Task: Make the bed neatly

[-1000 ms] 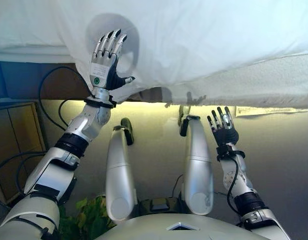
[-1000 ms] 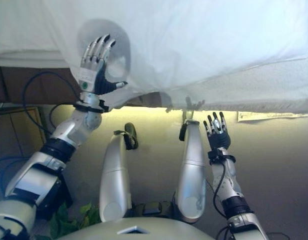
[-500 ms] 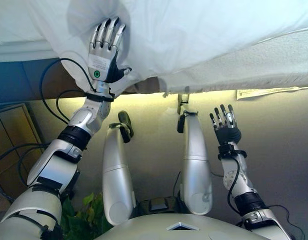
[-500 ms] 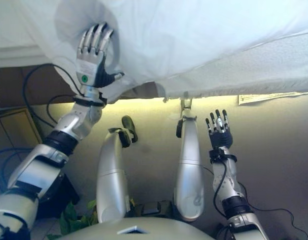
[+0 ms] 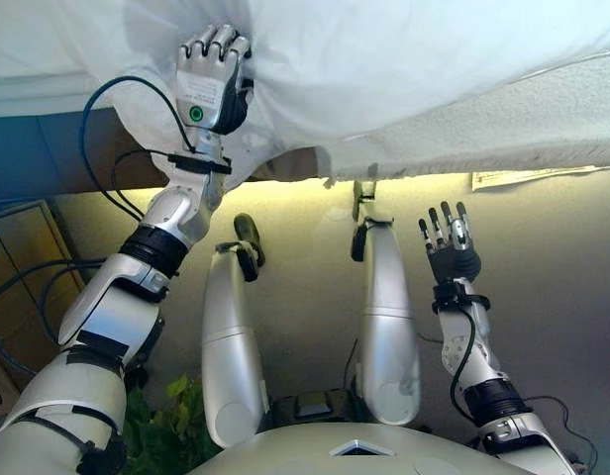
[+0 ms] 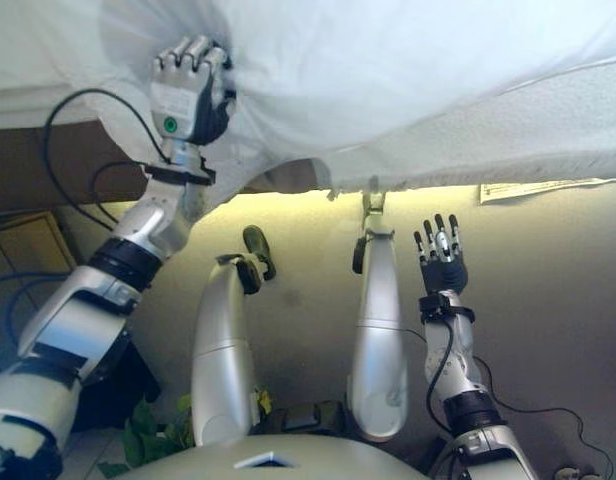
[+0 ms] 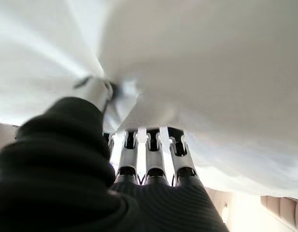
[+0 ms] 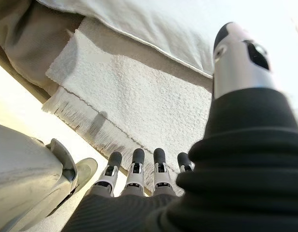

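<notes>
A white duvet (image 5: 404, 59) hangs over the near edge of the bed, across the top of both eye views. My left hand (image 5: 214, 74) is shut on a fold of the duvet (image 7: 115, 94) at its lower left part, with fingers curled into the cloth. Under the duvet lies a white textured blanket (image 5: 503, 134) with a fringed edge (image 8: 86, 128). My right hand (image 5: 449, 247) hangs open below the bed edge on the right, with straight fingers (image 8: 134, 166) that touch nothing.
The dark bed base (image 5: 77, 158) shows under the duvet at left. A wooden cabinet (image 5: 18, 287) stands on the floor at far left. A green plant (image 5: 171, 421) sits low by my left side. A paper tag (image 5: 518, 180) hangs off the bed edge at right.
My left hand sank a little and its fingers curled from straight into a fist on the duvet. The right hand stayed open in place. The camera shifted slightly.
</notes>
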Motion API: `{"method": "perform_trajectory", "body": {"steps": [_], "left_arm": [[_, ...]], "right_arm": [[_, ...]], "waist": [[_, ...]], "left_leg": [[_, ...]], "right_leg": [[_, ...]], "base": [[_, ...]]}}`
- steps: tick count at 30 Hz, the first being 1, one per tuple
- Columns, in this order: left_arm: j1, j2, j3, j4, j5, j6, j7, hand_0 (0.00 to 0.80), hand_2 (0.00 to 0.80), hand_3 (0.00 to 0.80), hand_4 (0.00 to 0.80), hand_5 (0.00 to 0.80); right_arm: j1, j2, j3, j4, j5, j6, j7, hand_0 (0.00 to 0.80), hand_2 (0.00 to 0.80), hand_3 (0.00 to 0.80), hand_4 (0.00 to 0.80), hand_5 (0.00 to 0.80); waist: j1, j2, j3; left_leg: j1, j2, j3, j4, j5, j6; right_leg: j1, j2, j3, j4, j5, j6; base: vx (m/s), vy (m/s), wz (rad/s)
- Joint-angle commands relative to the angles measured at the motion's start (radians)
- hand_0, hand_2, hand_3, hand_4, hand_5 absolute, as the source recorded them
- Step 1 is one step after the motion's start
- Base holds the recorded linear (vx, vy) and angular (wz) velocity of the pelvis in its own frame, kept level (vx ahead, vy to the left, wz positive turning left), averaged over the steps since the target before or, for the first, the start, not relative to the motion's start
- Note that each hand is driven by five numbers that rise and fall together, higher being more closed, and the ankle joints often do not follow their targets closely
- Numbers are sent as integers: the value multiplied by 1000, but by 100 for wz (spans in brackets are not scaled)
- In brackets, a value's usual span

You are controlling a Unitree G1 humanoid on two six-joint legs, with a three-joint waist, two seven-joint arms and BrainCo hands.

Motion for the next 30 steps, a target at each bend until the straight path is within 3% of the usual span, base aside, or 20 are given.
{"method": "perform_trajectory", "body": {"steps": [1,10,20,30], "left_arm": [[12,-15,-13,6,-26,-17,-16,800,800,800,800,800],[98,21,50,-24,-59,-78,-4,800,800,800,800,800],[228,131,156,142,-169,-142,67,800,800,800,800,800],[364,223,286,168,-283,-111,31,800,800,800,800,800]], "right_arm": [[25,-72,-7,-100,-22,-45,-6,0,0,0,0,0],[71,-61,-44,-103,-46,-33,18,0,0,0,0,0],[72,-60,-59,-30,-69,-17,30,0,0,0,0,0],[110,-72,-120,-5,-85,-16,58,0,0,0,0,0]], "waist": [[-2,9,-1],[13,13,-1],[39,15,-1],[56,35,-1]], "left_leg": [[17,-8,-2,-136,133,16],[101,-4,-6,-148,129,13],[220,7,-12,-152,118,2],[278,0,-8,-155,111,1]], "right_leg": [[47,-19,16,102,-59,11],[130,-34,-10,111,-81,3],[259,-53,-31,94,-91,-12],[328,-75,-43,95,-108,-20]], "base": [[0,0,0],[21,6,2],[43,29,4],[22,58,5]]}}
